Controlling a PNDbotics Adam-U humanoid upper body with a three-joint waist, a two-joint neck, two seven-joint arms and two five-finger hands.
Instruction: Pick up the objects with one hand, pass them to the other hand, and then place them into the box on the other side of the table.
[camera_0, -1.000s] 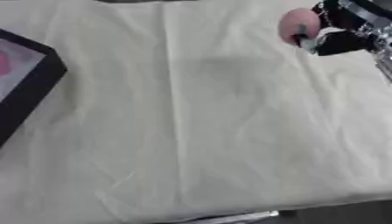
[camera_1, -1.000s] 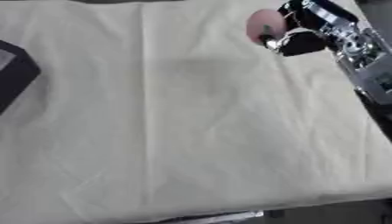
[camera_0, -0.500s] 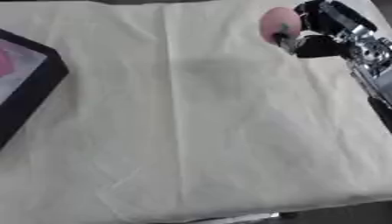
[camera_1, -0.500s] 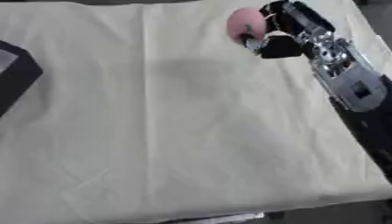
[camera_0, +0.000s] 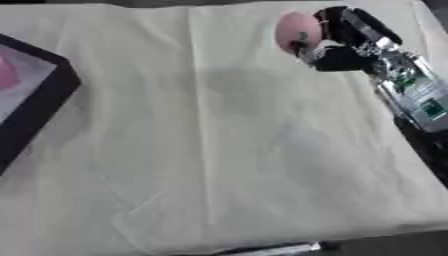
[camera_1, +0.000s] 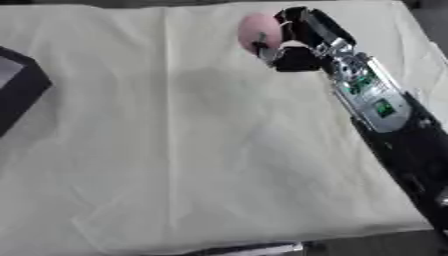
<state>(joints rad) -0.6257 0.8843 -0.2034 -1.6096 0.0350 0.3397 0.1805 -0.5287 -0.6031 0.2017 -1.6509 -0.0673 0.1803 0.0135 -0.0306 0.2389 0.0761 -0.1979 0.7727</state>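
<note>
Right hand (camera_1: 293, 42) round pink ball (camera_1: 258, 31); box (camera_0: 39, 97) left.

You have one pink object (camera_0: 296, 31), held by your one visible hand (camera_1: 293, 47). One black box (camera_0: 39, 107) sits at the table's left edge, one pink thing (camera_0: 7, 75) inside.

The right hand (camera_1: 293, 42) reaches in from the right side, its fingers and thumb curled round a pink ball (camera_1: 258, 31) held over the far part of the table. Behind the hand the forearm (camera_1: 372, 100) runs down toward the lower right corner (silver casing with a green patch, then black). A cream cloth (camera_1: 192, 150) covers the table, creased and wrinkled. At the left edge shows a corner of a dark box (camera_1: 16, 92).
</note>
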